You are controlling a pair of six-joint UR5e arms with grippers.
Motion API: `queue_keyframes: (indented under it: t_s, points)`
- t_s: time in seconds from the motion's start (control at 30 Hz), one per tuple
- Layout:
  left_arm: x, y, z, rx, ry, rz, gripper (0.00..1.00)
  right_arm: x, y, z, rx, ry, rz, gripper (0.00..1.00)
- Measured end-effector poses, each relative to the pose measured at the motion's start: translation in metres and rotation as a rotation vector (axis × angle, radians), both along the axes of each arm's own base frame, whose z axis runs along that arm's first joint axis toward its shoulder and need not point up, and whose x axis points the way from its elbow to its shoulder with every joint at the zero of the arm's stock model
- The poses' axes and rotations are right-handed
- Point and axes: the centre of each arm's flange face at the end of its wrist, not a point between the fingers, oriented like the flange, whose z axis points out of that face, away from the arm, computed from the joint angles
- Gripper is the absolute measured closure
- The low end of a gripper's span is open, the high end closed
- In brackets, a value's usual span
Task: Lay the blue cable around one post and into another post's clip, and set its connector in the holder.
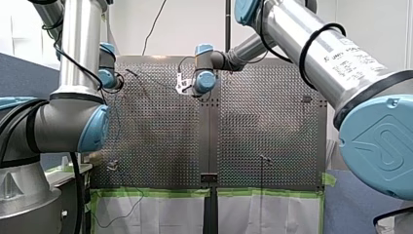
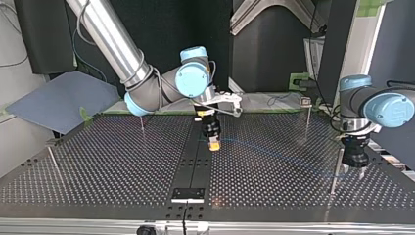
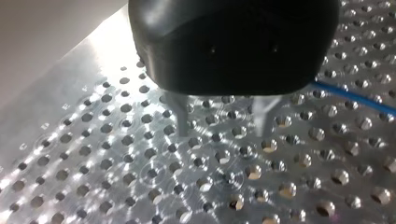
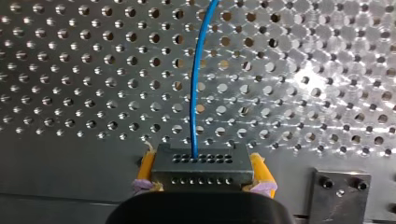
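Posts are standing across the perforated table (image 2: pixel 98 166) in the top view. Well to the view's left of the black centre strip (image 2: pixel 195 161), a thin post (image 2: pixel 54 164) is rising near the table's edge. A second post (image 2: pixel 142 125) is standing closer to the strip, on its far side from the camera.

Directly over the strip my right gripper (image 2: pixel 214 145) is hanging tip-down. Its yellow pads (image 4: pixel 145 168) are pinching the black connector (image 4: pixel 201 165) from both sides, with the connector's rows of small holes facing the wrist camera. At the strip's near end a small plate (image 2: pixel 188 194) is lying flat.

The blue cable (image 2: pixel 274 152) is leaving the connector and running low over the table, away from the strip toward the view's right. Whether it is touching the surface I cannot tell.

Farther right of the strip, the clip post (image 2: pixel 307 122) is standing with its clip (image 2: pixel 306 102) on top, apart from the cable. Farthest from the strip, a fourth post (image 2: pixel 334 171) is standing just beside my left gripper (image 2: pixel 355 169). That gripper's metal fingers (image 3: pixel 180 114) are spread with nothing between them, pointing down at the holes, and the cable is passing beside it
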Motion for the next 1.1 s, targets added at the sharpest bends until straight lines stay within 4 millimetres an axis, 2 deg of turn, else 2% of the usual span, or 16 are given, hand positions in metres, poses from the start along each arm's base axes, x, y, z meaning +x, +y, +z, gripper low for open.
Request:
queue_keyframes:
  t_s: [0.33, 1.1]
  points:
    - [-0.005, 0.005, -0.004, 0.001, 0.037, 0.078, 0.00, -0.012, -0.006, -0.026, 0.015, 0.018, -0.023, 1.00]
    - [-0.008, -0.012, -0.014, -0.004, 0.055, 0.032, 0.00, -0.080, -0.052, -0.110, 0.029, -0.003, -0.166, 1.00]
